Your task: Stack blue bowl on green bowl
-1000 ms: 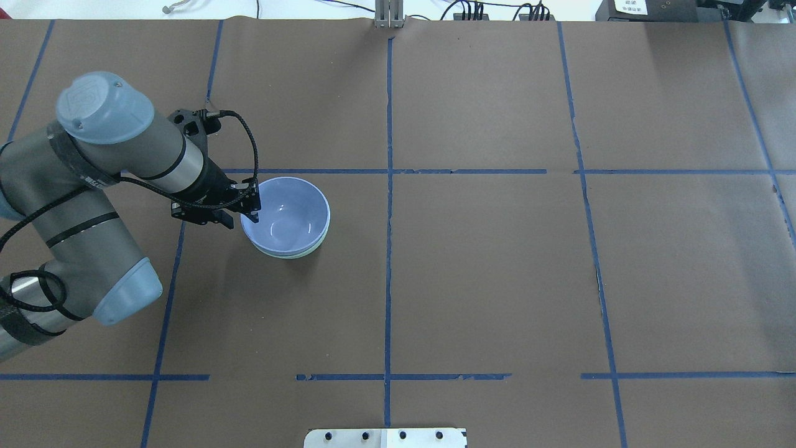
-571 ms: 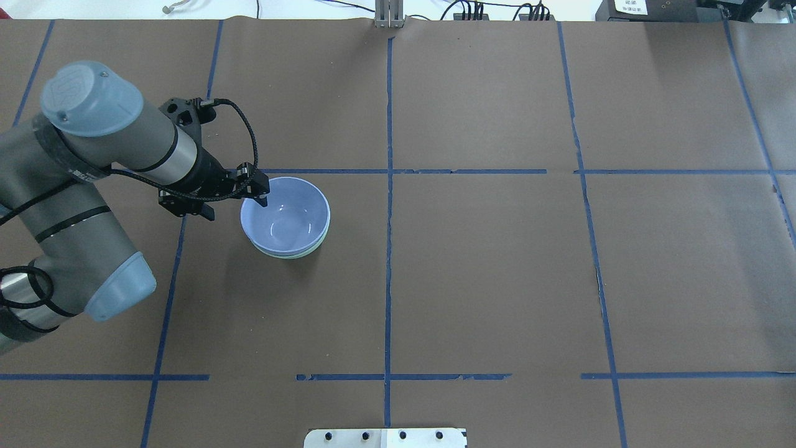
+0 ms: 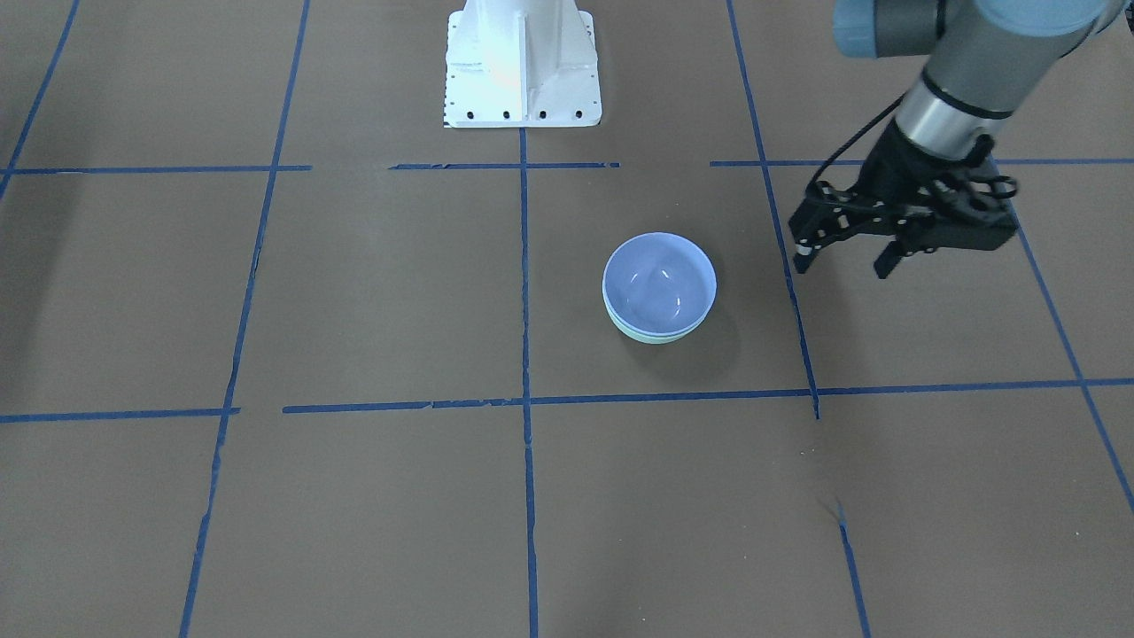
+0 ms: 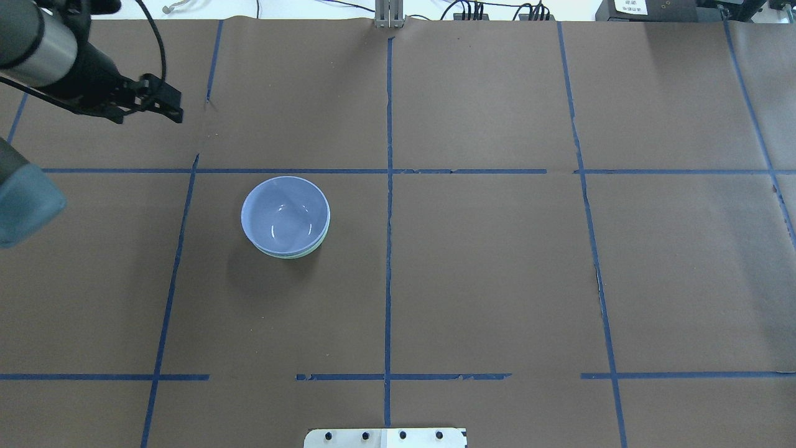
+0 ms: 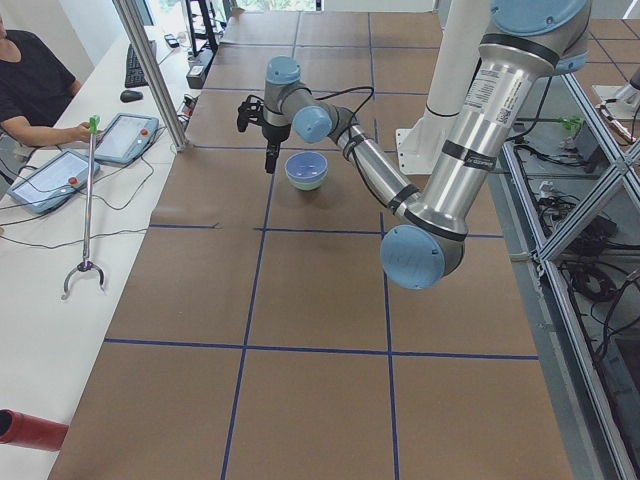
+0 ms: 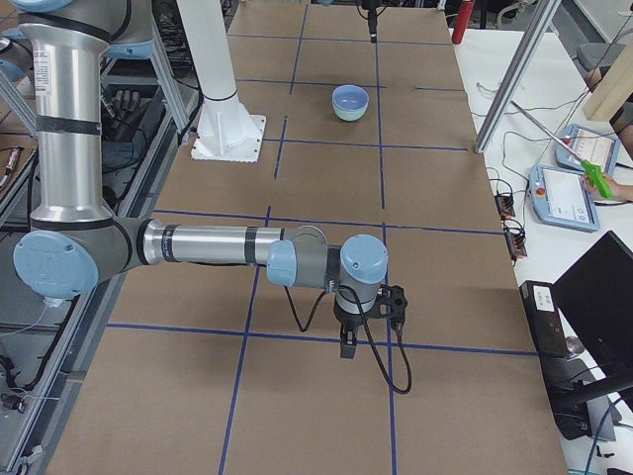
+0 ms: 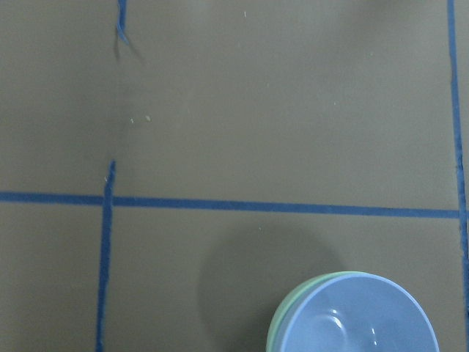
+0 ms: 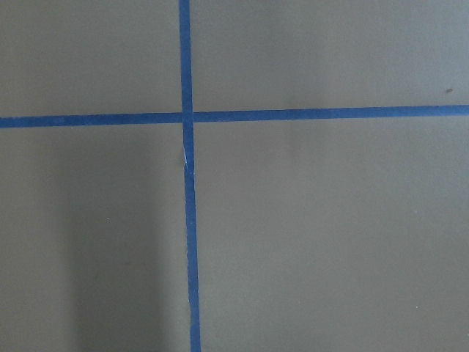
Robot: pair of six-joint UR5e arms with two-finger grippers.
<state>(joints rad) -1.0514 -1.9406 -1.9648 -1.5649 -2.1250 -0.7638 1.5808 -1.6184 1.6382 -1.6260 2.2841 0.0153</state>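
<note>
- Blue bowl (image 4: 285, 214) is sitting nested in green bowl (image 7: 274, 330) on the table (image 4: 497, 280).
- Left jaws are hanging spread and empty, well apart from it; right jaws, I cannot tell.
- It is looking stiff, light, slippery, probably breakable; the rim is offering the best hold.

**Blue bowl nested in green, left gripper off to one side**

We see the round, glossy periwinkle-blue bowl (image 3: 659, 282) sitting upright inside the round, glossy pale mint-green bowl (image 3: 656, 338). Only a thin crescent of the green one's rim shows, along the near edge. The pair stands on the brown paper-covered table (image 3: 354, 292), inside one square of the blue tape grid (image 3: 524, 266). The black two-finger left gripper (image 3: 843, 263) hangs at the view's right, well apart from the bowls, with its fingers spread and nothing between them. At the top we make out the white metal robot base (image 3: 521, 62).
</note>
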